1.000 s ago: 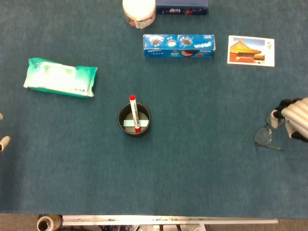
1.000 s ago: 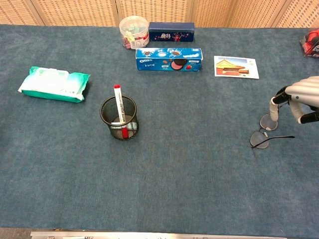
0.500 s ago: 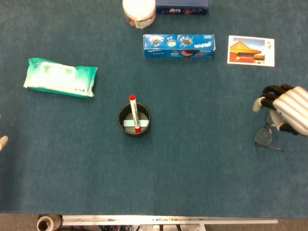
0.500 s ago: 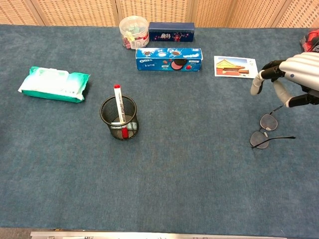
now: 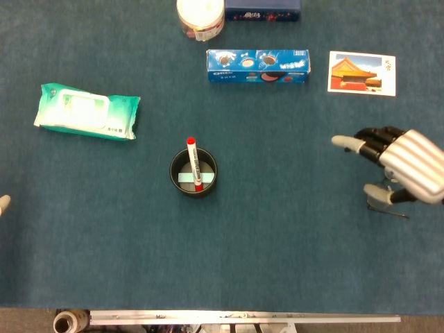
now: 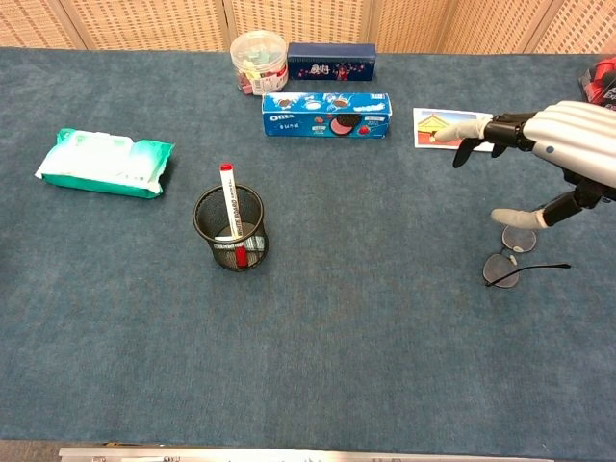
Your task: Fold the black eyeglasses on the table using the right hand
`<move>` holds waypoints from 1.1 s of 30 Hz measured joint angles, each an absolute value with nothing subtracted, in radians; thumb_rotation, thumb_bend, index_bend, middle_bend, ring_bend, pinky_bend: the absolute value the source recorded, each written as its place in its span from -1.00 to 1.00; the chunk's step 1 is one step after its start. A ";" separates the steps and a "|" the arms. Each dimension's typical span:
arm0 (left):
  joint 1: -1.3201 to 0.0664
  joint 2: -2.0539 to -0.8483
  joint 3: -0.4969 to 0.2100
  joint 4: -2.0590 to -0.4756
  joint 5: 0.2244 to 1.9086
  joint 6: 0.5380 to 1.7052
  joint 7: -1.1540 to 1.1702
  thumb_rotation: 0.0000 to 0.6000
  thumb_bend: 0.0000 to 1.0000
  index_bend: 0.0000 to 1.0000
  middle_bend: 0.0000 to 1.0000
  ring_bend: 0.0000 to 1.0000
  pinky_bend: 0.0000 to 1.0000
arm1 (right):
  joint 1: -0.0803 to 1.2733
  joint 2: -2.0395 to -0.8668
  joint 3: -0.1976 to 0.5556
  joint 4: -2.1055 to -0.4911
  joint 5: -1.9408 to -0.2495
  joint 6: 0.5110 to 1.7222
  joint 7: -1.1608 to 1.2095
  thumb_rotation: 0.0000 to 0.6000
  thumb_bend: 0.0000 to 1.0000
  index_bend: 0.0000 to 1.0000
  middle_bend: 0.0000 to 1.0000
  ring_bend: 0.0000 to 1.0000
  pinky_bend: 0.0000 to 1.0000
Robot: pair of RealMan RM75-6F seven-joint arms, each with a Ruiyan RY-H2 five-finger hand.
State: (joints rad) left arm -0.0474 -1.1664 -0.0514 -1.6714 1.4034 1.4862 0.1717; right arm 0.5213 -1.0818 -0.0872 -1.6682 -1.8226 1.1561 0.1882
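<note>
While my right hand hovers with fingers spread and nothing held, the black eyeglasses lie on the table directly below it, near the right edge. My left hand barely shows; I cannot tell its state. Farther back lies a postcard.

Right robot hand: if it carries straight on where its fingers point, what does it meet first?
Nothing nearby: the right robot hand points leftward over bare blue carpeted table. The black mesh pen cup lies further along, though height is unclear.
</note>
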 measured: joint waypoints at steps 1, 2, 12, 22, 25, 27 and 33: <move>-0.047 -1.166 -0.052 -1.672 1.403 1.486 0.173 1.00 -0.92 -0.09 -0.24 -0.38 0.03 | 0.522 -1.086 -0.090 -1.664 -1.835 1.164 0.198 1.00 -0.55 -0.72 -0.37 -0.57 -0.34; -0.047 -1.165 -0.052 -1.674 1.401 1.487 0.173 1.00 -0.92 -0.09 -0.24 -0.38 0.03 | 0.524 -1.091 -0.095 -1.659 -1.852 1.173 0.210 1.00 -0.55 -0.72 -0.37 -0.57 -0.34; -0.049 -1.164 -0.055 -1.693 1.399 1.491 0.201 1.00 -0.92 -0.09 -0.24 -0.38 0.03 | 0.532 -1.094 -0.155 -1.637 -1.952 1.209 0.251 1.00 -0.58 -0.72 -0.37 -0.57 -0.34; -0.056 -1.168 -0.060 -1.719 1.395 1.493 0.237 1.00 -0.93 -0.09 -0.24 -0.38 0.03 | 0.495 -1.135 -0.186 -1.550 -1.991 1.289 0.250 1.00 -0.46 -0.72 -0.37 -0.57 -0.34; -0.055 -1.166 -0.062 -1.725 1.392 1.495 0.243 1.00 -0.92 -0.09 -0.24 -0.38 0.03 | 0.488 -1.158 -0.191 -1.514 -1.998 1.303 0.258 1.00 -0.46 -0.72 -0.37 -0.57 -0.34; -0.055 -1.166 -0.062 -1.730 1.392 1.498 0.248 1.00 -0.92 -0.09 -0.24 -0.38 0.03 | 0.485 -1.174 -0.193 -1.491 -2.002 1.313 0.265 1.00 -0.45 -0.72 -0.37 -0.57 -0.34; -0.053 -1.169 -0.061 -1.734 1.387 1.500 0.258 1.00 -0.92 -0.09 -0.24 -0.38 0.03 | 0.487 -1.203 -0.205 -1.449 -2.009 1.317 0.287 1.00 -0.44 -0.72 -0.37 -0.57 -0.34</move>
